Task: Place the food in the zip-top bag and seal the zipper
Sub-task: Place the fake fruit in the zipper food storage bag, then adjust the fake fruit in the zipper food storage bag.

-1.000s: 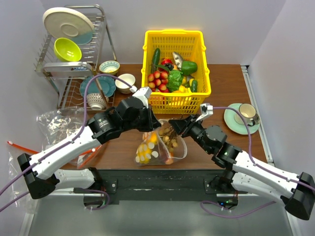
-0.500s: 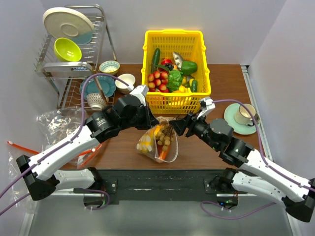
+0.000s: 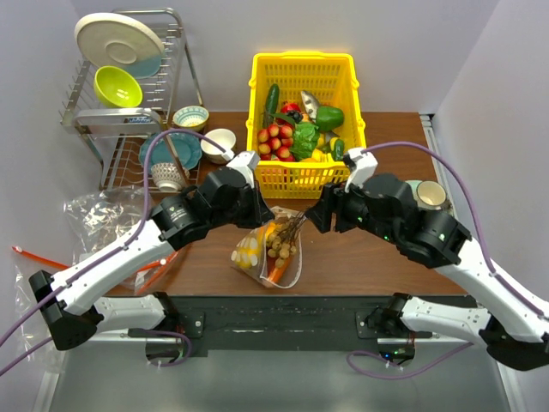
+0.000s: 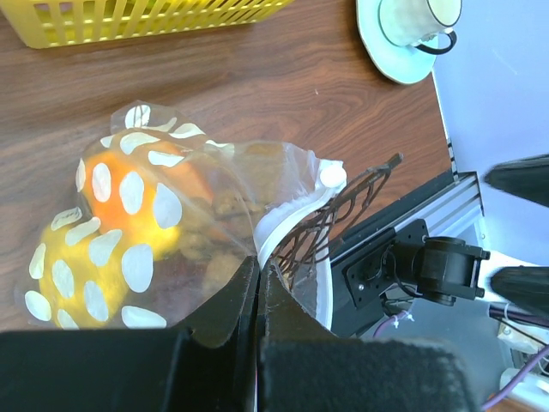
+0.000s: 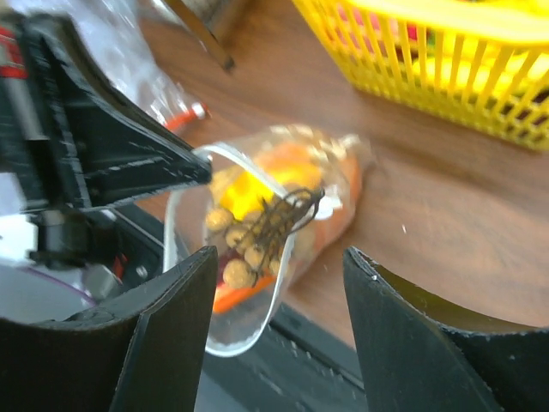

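The zip-top bag [image 3: 262, 249], clear with whitish dots, is at the near middle of the table, and its mouth gapes toward the front edge. My left gripper [image 3: 257, 213] is shut on the mouth edge by the whitish zipper [image 4: 287, 219]. Food fills the bag [image 4: 129, 223]: orange and yellow pieces, a carrot and a brown berry cluster [image 5: 249, 245] whose dark stem pokes out of the mouth. My right gripper [image 3: 314, 216] stands open just right of the bag and holds nothing. In the right wrist view the bag [image 5: 334, 184] lies beyond its spread fingers [image 5: 171, 318].
A yellow basket [image 3: 302, 57] of toy produce stands behind the bag. A cup on a saucer [image 3: 426, 202] is at the right. A dish rack [image 3: 129, 94], bowls and clear bags [image 3: 103, 215] occupy the left. The black rail [image 3: 283, 309] runs along the near edge.
My right gripper has opened, let go of the berry cluster's stem and drawn back up and to the right. The bag, still in the left gripper, has shifted slightly left.
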You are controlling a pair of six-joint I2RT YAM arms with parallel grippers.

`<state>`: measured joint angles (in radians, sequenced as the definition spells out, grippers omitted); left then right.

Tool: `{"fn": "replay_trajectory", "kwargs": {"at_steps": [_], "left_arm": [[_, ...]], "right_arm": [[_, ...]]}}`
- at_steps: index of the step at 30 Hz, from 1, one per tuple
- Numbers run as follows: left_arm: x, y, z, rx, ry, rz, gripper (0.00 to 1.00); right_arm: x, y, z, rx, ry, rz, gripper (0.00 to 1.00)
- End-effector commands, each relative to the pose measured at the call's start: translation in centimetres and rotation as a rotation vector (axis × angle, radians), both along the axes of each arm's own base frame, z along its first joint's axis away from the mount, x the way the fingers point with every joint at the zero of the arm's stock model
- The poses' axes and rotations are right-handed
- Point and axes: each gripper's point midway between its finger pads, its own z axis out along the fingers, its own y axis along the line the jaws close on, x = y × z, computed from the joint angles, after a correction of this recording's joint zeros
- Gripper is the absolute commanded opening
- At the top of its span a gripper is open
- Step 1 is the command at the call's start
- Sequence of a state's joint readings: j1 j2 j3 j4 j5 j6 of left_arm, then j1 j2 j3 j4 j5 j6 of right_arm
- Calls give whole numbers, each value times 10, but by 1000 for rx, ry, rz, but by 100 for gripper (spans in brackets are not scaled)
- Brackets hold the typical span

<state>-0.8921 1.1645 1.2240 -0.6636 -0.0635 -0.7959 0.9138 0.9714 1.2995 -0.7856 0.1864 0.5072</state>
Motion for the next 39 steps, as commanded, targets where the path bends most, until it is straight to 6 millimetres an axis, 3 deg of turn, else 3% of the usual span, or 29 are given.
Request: {"fn": "replay_trajectory", "kwargs": {"at_steps": [1,3,13,21,26,34,35,36,39], "left_arm": [[0,0,13,-36,-50,-20,0],[0,-1,10,-34,-48,-25,0],[-3,-6,1,-25,-27,-59,0],[-2,-5,3,-23,-36,-55,0],[-2,-6,4,-27,-37,-61,0],[-2,-7,4,-25,-36,-64,0],[-2,-6,4,-24,-37,-63,0],[-2,-7,4,-24,-37,-64,0],[-2,-7,5,-28,-38,-63,0]], "right_arm": [[-11,1,-19,-127,118,54,66],[-9,5,-26,-174,140,77,68],[15,15,-25,-315,103,100,80],[18,33,-52,-361,170,158,79],[17,34,-62,-372,178,172,77],[13,37,-64,-371,185,211,54],[12,37,-64,-372,184,216,44],[12,37,-63,-369,182,220,40],[10,35,-68,-373,183,227,39]]}}
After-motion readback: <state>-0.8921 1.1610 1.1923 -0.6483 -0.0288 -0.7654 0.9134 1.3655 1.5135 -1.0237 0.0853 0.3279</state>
